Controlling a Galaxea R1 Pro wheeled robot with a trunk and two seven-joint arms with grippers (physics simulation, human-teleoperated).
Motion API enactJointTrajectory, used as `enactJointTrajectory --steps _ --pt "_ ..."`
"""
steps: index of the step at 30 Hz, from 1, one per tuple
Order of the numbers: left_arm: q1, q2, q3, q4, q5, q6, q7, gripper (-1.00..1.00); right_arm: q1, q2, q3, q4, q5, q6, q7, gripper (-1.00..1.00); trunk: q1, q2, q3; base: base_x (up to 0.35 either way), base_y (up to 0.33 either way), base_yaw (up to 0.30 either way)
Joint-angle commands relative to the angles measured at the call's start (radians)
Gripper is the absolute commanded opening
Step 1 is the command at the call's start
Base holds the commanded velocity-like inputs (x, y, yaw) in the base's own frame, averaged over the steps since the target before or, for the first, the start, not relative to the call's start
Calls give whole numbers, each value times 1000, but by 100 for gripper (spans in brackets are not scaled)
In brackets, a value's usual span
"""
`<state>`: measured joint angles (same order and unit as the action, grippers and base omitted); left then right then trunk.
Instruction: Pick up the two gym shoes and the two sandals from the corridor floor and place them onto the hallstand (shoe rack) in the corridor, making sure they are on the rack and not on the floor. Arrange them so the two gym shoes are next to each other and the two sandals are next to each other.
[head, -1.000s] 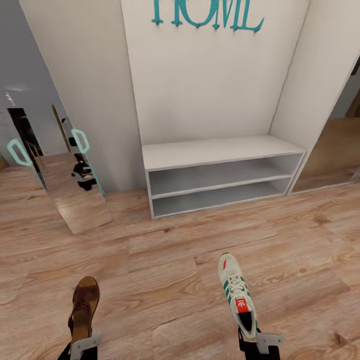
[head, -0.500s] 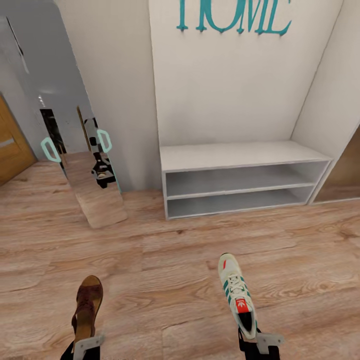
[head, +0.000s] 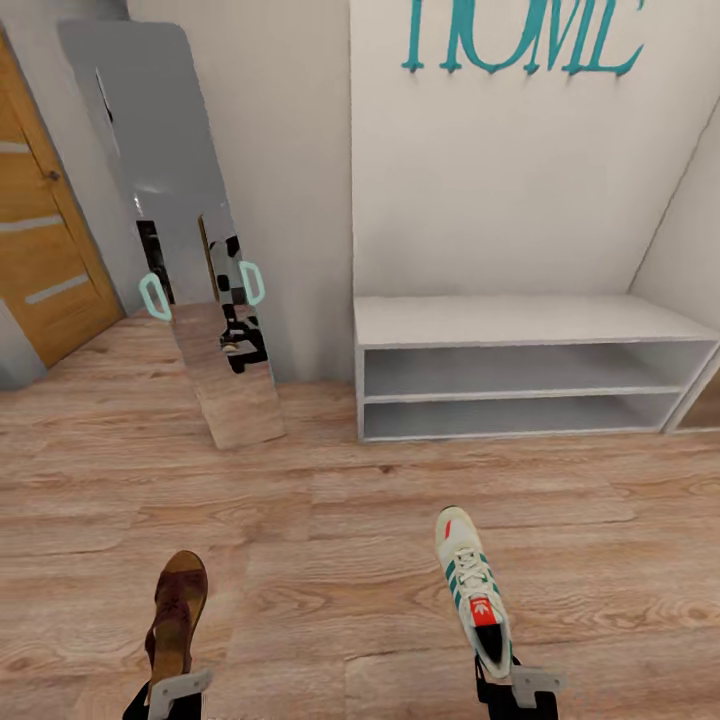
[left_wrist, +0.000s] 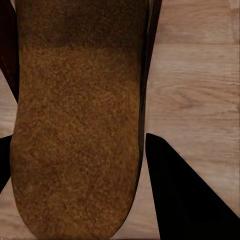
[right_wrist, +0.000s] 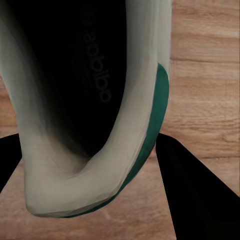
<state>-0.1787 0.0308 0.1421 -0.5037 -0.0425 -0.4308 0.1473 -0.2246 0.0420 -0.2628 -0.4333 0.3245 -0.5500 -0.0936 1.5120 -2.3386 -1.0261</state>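
Observation:
A dark brown sandal (head: 176, 610) with a tan footbed (left_wrist: 75, 125) hangs over the corridor floor (head: 330, 560), heel held in my left gripper (head: 170, 692), which is shut on it. One cream-white gym shoe (head: 472, 585) with green stripes is gripped at its heel collar (right_wrist: 100, 165) by my right gripper (head: 507, 682). Dark fingers (left_wrist: 185, 200) flank the sandal, and a finger (right_wrist: 200, 195) sits beside the shoe. The hallstand (head: 520, 320) stands ahead to the right, bench top and both shelves bare. The other shoe and sandal are out of view.
A tall mirror (head: 190, 250) leans on the wall left of the hallstand and reflects the robot. A wooden door (head: 45, 240) is at the far left. Teal HOME letters (head: 520, 35) hang on the back panel. Plank floor lies between me and the rack.
The whole view has swung left: hallstand and mirror sit further right in the picture and the wooden door has come into sight. Both grippers keep their shoes as before.

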Motion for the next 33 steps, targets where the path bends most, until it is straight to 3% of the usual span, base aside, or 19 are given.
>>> enactJointTrajectory --steps 1,21,33 --pt "-1 0 1 1 -7 -2 4 -100 -1 1 -5 0 10 -3 -5 -100 0 0 0 0 0 245" --pt "-1 0 4 2 -2 -1 5 -100 -1 4 -4 2 11 -2 -5 -100 0 0 2 3 1 277" --pt "-1 0 7 2 -2 -5 6 -100 -1 4 -4 2 11 -2 -5 -100 0 0 2 237 163 280"
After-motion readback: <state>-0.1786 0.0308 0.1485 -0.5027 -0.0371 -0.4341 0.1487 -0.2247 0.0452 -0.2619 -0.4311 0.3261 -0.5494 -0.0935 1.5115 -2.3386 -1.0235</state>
